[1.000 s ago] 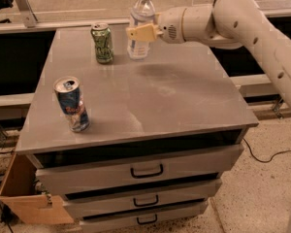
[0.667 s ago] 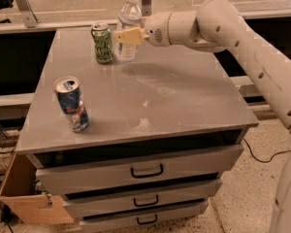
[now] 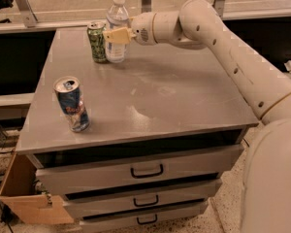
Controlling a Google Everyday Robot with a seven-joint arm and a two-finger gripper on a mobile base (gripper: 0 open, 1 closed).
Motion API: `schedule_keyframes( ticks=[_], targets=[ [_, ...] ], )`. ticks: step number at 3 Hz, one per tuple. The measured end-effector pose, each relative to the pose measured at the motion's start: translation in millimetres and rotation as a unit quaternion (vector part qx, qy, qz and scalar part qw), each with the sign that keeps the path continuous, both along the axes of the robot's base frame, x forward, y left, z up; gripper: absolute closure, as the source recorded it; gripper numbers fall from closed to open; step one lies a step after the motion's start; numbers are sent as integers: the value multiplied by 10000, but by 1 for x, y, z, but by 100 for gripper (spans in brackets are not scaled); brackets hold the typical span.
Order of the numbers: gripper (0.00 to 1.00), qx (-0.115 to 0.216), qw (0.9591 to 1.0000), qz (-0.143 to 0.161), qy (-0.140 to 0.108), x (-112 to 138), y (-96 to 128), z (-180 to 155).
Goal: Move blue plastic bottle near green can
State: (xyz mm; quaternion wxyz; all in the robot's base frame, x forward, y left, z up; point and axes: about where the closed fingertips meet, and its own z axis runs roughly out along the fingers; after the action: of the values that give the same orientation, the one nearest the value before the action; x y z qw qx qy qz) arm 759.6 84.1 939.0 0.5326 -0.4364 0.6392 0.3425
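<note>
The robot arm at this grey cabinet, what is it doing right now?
The arm is handling the bottle: its gripper is opening around the bottle at the far left of the cabinet top. The bottle is upright and seems to rest on the top, right beside the green can, nearly touching it. A blue and silver can stands alone near the front left edge. The bottle is being released.

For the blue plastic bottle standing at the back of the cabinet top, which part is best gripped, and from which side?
Mid-body, from the side away from the green can. The blue plastic bottle stands upright, tall and round, so a level pinch across its body fits; the can crowds its other side. The gripper is there now, opening around the bottle's middle.
</note>
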Motion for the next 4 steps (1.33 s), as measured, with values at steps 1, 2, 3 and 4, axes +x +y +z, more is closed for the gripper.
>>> schedule_keyframes(
  ticks=[1,2,3,4],
  targets=[
    [59,-148,9998,26,92,6,2,-9],
    [36,-218,9996,19,149,9,1,-17],
    [11,-223,9996,-17,199,11,0,-23],
    [0,-224,9995,-42,209,12,-2,-25]
  ],
)
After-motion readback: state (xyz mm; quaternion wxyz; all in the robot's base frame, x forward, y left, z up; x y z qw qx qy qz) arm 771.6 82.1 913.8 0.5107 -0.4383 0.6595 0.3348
